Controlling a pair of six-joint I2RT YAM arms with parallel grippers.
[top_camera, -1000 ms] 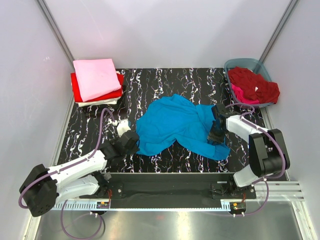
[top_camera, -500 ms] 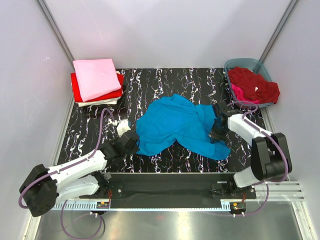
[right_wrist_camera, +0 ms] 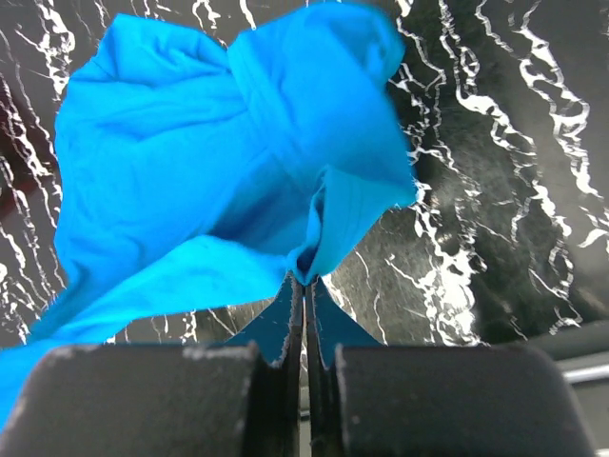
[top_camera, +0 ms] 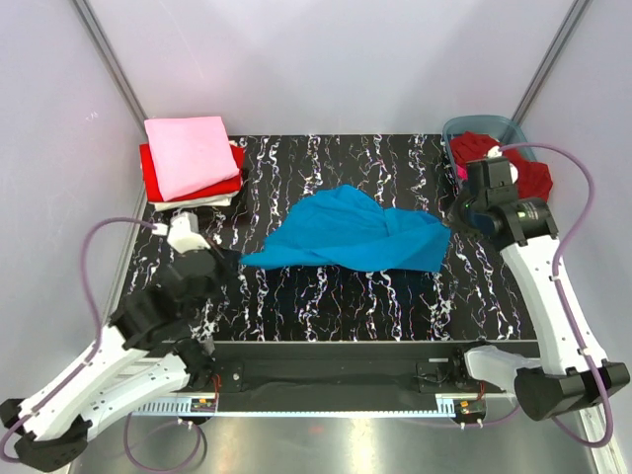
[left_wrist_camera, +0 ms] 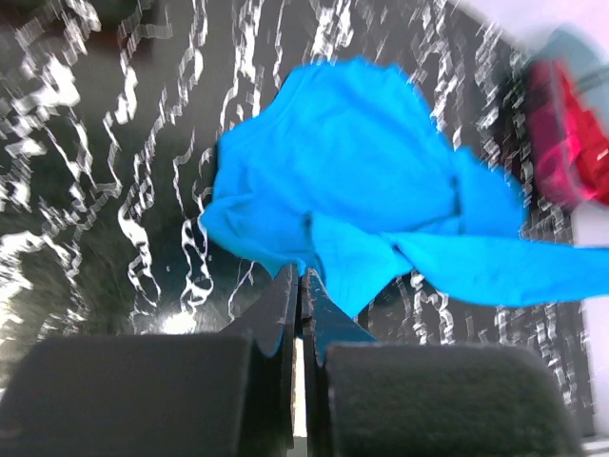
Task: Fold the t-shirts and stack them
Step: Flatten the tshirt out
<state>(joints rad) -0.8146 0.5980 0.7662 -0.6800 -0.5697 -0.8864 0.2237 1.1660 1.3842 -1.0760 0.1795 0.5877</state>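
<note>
Black marble veined with white covers our table (top_camera: 326, 163), closed in by pale grey walls. At its far left corner sits one stack of three folded shirts: a pale pink shirt (top_camera: 188, 153) on a bright red shirt (top_camera: 155, 183) on a white shirt (top_camera: 202, 203). Our left gripper (top_camera: 235, 262) has its fingers pressed together on the left tip of the one turquoise shirt (top_camera: 346, 237). That shirt stretches across the middle of the table to our right gripper (top_camera: 454, 220), which pinches the right edge just as tightly. We cannot tell whether its sagging far fold touches the surface. Both holds look like thin bites at the hem, so we judge that a hard pull could slip the cloth free. The shirt is also twisted between us and may land creased. At the far right, one tub (top_camera: 474, 120) holds two more shirts, a dark red shirt (top_camera: 538, 180) and a sliver of a magenta shirt (top_camera: 459, 173). We count six shirts, two arms and two grippers.
</note>
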